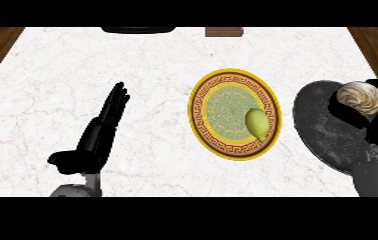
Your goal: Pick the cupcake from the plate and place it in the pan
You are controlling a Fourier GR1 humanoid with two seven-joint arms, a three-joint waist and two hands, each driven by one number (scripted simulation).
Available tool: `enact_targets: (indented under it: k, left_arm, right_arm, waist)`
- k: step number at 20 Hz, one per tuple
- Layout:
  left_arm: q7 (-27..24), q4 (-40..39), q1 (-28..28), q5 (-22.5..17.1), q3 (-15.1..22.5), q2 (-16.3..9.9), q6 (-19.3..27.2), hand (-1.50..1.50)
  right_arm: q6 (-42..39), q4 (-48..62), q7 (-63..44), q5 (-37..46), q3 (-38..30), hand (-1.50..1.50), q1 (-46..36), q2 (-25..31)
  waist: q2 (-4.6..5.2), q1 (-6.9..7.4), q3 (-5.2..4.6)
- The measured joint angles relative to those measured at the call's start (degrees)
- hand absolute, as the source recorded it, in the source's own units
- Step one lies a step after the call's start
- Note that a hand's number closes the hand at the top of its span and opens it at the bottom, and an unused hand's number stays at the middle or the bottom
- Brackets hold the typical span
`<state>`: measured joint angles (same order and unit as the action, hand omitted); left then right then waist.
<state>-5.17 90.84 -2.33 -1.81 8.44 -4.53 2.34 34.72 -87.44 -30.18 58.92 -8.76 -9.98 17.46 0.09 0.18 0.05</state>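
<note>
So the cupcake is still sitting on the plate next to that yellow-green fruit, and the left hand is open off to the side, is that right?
Not quite. The cupcake is over the pan, not on the plate; the head view shows it at the right edge. Only the yellow-green fruit remains on the plate. The left hand is open off to the side, as you said.

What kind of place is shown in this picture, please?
Probably a kitchen counter: a white marble worktop carries a round yellow-rimmed patterned plate with a yellow-green fruit on it, and the right hand holds a cream-frosted cupcake over a dark round metal pan. The black left hand rests open.
</note>
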Motion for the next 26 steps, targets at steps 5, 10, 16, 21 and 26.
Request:
enact_targets:
  k: [5, 10, 16, 21, 26]
  left_arm:
    - [0.3, 0.9, 1.1, 0.5, 0.5, 0.5, -0.2, 0.00]
    - [-1.0, -0.3, 0.8, 1.0, 0.9, 1.1, -0.2, 0.00]
    - [-1.5, -1.4, -0.1, 0.7, 0.2, 1.0, -0.8, 0.00]
    - [-1.9, -1.8, 0.4, 1.0, 0.2, 1.3, -0.6, 0.00]
    - [-0.9, -0.3, 1.3, 1.8, 0.7, 1.7, 0.1, 0.00]
  right_arm:
    - [4.2, 14.0, 9.7, -8.1, -5.2, 1.50, -6.0, 4.2]
    - [-7.7, 24.5, 9.8, -13.6, -5.2, -1.50, -8.2, 6.3]
    - [-16.2, 37.9, 19.5, -23.0, -8.2, -1.50, -14.5, 7.0]
    - [-12.4, 44.7, 29.9, -27.8, -12.5, -1.50, -18.9, 6.3]
    - [-11.2, 43.2, 38.4, -35.3, -17.9, -1.50, -17.6, 5.7]
  waist:
    - [0.02, 0.28, 0.00]
    - [0.33, 0.99, 0.01]
    - [0.34, 1.17, 0.02]
    - [0.21, 0.85, -0.02]
    - [-0.01, 0.21, 0.00]
